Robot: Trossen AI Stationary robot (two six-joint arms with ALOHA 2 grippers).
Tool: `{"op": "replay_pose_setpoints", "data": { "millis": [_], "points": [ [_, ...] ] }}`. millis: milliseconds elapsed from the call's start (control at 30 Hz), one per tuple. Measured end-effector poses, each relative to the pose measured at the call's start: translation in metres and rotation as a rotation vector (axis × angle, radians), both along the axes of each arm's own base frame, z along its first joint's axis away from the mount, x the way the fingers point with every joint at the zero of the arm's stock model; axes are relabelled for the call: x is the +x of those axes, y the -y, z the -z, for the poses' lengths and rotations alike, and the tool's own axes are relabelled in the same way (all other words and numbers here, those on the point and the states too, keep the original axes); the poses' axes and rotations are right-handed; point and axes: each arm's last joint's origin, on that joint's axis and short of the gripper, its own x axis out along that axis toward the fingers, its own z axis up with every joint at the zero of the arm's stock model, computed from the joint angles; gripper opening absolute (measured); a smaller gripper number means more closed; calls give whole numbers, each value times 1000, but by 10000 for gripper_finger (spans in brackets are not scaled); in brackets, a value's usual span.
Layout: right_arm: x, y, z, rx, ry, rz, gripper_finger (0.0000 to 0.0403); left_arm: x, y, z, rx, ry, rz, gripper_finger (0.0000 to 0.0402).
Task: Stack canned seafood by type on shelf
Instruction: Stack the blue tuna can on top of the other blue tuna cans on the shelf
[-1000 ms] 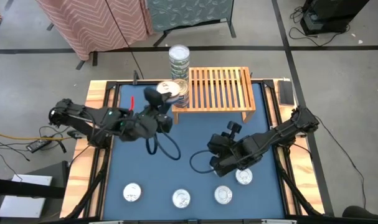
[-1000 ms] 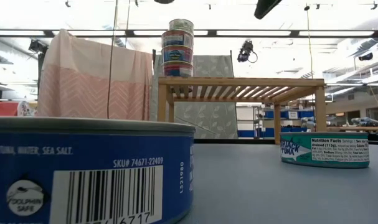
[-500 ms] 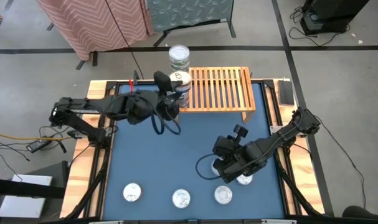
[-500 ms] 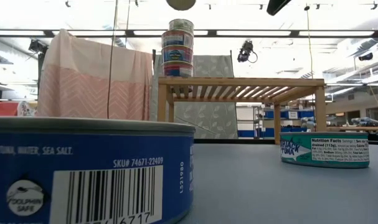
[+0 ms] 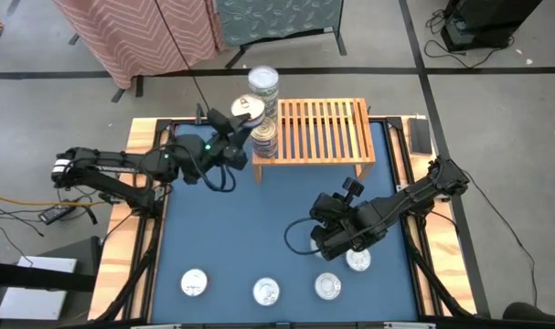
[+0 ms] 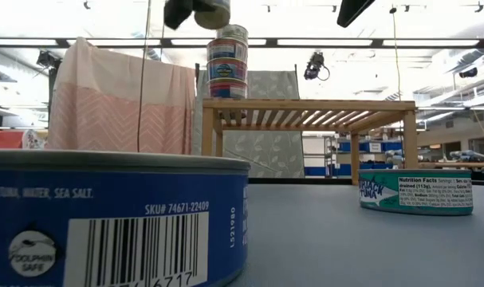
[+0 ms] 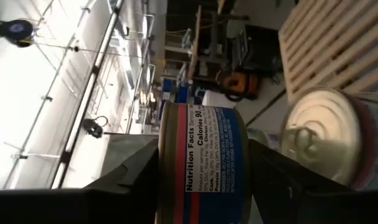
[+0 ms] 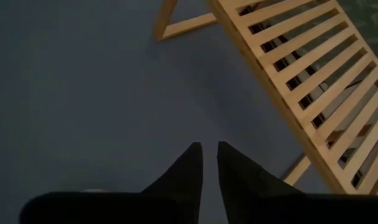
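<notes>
The light-wood shelf (image 5: pixel 321 131) stands at the table's far side, and a stack of tins (image 5: pixel 263 84) (image 6: pixel 228 60) rests on its left end. My left gripper (image 5: pixel 233 123) (image 6: pixel 195 11) is shut on a tin with a blue and red label (image 7: pixel 204 163), held high beside the stack's top. A silver tin top (image 7: pixel 322 140) shows just past it. Several loose tins (image 5: pixel 266 291) sit along the table's near edge. My right gripper (image 5: pixel 336 230) (image 8: pixel 209 163) hovers shut over the blue table in front of the shelf, near two tins (image 5: pixel 357 260). My left gripper pinches the tin by its flat top and bottom, one finger (image 7: pixel 136 183) on each. It reaches in from the table's left, about level. The tin (image 6: pixel 213 13) is lifted clear, level with the top of the stack.
One tin (image 6: pixel 106 223) stands right at the low camera and another (image 6: pixel 415 192) farther right. The shelf's slatted top (image 8: pixel 301 74) is bare to the right of the stack. A dark block (image 5: pixel 421 137) lies on the right table rim. Cloth-covered panels (image 6: pixel 118 100) stand behind the table.
My left gripper has shifted the tin a little toward the table's far edge, still beside the top of the stack. My right gripper has stayed over the same spot.
</notes>
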Motion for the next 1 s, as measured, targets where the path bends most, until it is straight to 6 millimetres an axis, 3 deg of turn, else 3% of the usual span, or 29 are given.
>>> {"op": "replay_pose_setpoints", "data": {
  "millis": [133, 400, 600, 1000],
  "points": [
    [2, 5, 0, -1, -2, 14, 53, 2, 3, 14, 0, -46, 30, 210],
    [3, 7, 0, -2, -3, 21, 51, 8, 6, 20, -38, -33, 107, 213],
    [3, 7, 0, -1, 0, 22, 51, 7, -5, 29, -111, -68, 112, 213],
    [3, 7, 0, 0, 1, 22, 48, 7, -12, 29, -127, -52, 94, 213]
  ]
}}
